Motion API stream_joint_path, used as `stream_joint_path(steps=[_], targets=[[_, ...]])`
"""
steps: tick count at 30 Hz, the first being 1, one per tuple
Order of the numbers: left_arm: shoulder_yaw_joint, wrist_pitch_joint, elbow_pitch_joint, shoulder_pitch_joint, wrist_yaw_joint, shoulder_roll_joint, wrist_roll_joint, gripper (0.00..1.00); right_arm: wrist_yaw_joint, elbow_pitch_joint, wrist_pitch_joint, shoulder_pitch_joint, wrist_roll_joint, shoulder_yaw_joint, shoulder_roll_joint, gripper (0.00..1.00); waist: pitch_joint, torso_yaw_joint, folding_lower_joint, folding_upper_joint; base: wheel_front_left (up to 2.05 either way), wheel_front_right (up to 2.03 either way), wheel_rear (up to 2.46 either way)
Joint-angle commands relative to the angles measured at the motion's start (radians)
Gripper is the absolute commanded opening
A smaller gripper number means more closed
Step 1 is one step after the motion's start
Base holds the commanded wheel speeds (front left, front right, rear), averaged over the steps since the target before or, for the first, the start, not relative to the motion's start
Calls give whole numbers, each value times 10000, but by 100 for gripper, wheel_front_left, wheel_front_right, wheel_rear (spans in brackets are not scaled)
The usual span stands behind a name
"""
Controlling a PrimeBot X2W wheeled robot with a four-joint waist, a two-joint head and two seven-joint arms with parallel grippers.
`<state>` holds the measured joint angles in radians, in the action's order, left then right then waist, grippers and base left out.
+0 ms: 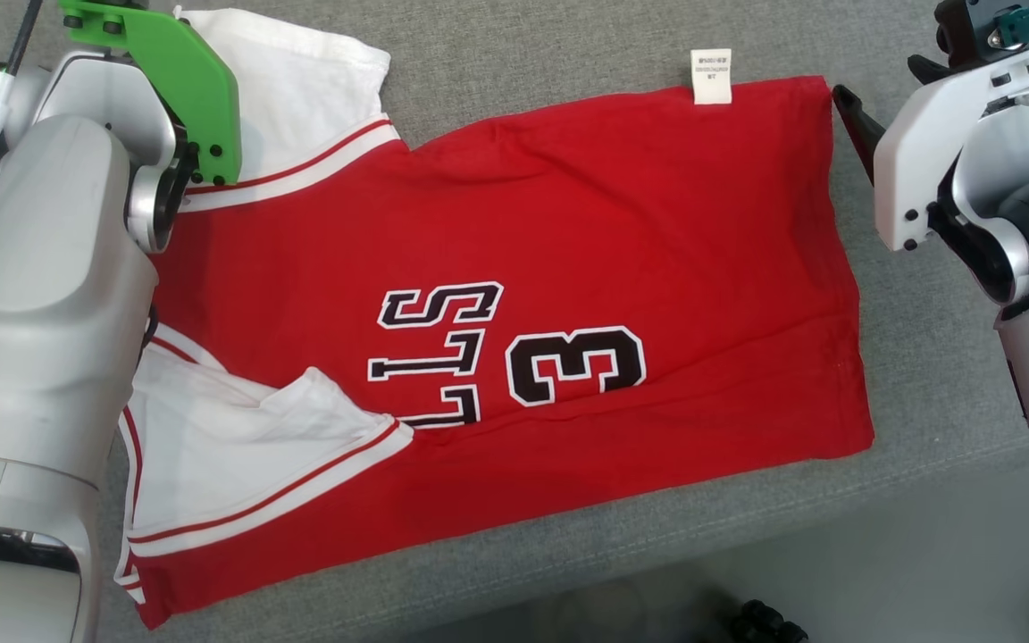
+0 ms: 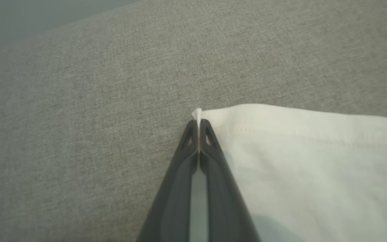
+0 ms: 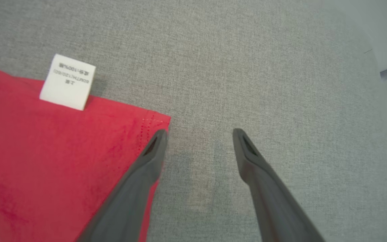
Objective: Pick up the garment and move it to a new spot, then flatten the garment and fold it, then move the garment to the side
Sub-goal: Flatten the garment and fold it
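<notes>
The jersey (image 1: pixel 514 223) is lying flat on the grey cushion (image 1: pixel 925 375), its label (image 1: pixel 712 76) sticking out at 1 o'clock. At its 11 o'clock, the left gripper (image 2: pixel 199 126) is pinching the white sleeve (image 2: pixel 297 161) corner, clamped tight. At 2 o'clock, the right gripper (image 3: pixel 200 134) is hovering spread wide, one finger over the red corner.

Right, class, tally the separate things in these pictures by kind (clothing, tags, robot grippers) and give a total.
Clothing: 1, the red garment
Tags: 1, the care label
Grippers: 2, the left gripper and the right gripper
Total: 4
</notes>
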<state>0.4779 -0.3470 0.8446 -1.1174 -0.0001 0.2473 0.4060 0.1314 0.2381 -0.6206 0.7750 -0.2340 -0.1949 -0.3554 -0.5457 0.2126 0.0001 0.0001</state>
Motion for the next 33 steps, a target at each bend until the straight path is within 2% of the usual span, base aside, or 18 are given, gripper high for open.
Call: stream_joint_path(steps=[1,11,16,17,18,20,23,26,33], targets=[[70,-16,168,51,-48,-51,70,0,-14,72,-119,218,-67,-16,68,100,9,-71,-1,-1,0,0,0],[204,176,463,-135,-173,-268,156,0,-14,793,-538,699,-384,-434,265,100,-88,-362,-1,-1,0,0,0],[286,273,610,-208,-215,-348,167,0,-14,1177,-394,735,-404,-534,221,100,-134,-491,-1,-1,0,0,0],[299,300,640,-214,-219,-355,171,0,-14,1243,-385,734,-415,-537,225,94,-152,-507,-1,-1,0,0,0],[316,302,668,-215,-229,-362,175,0,-14,1325,-412,720,-430,-516,247,83,-168,-518,-1,-1,0,0,0],[344,311,714,-244,-224,-393,196,0,-14,1430,-418,655,-407,-454,293,51,-206,-540,-1,-1,0,0,0],[378,377,779,-245,-255,-411,208,0,-14,1547,-453,455,-375,-334,367,33,-255,-563,-1,-1,0,0,0],[420,374,850,-266,-259,-409,217,0,-17,1602,-425,285,-301,-140,461,0,-274,-568,-1,-1,0,0,0],[366,788,793,-395,-141,-392,295,0,-17,1401,-57,154,-368,120,486,0,-177,-594,-1,-1,0,0,0]])
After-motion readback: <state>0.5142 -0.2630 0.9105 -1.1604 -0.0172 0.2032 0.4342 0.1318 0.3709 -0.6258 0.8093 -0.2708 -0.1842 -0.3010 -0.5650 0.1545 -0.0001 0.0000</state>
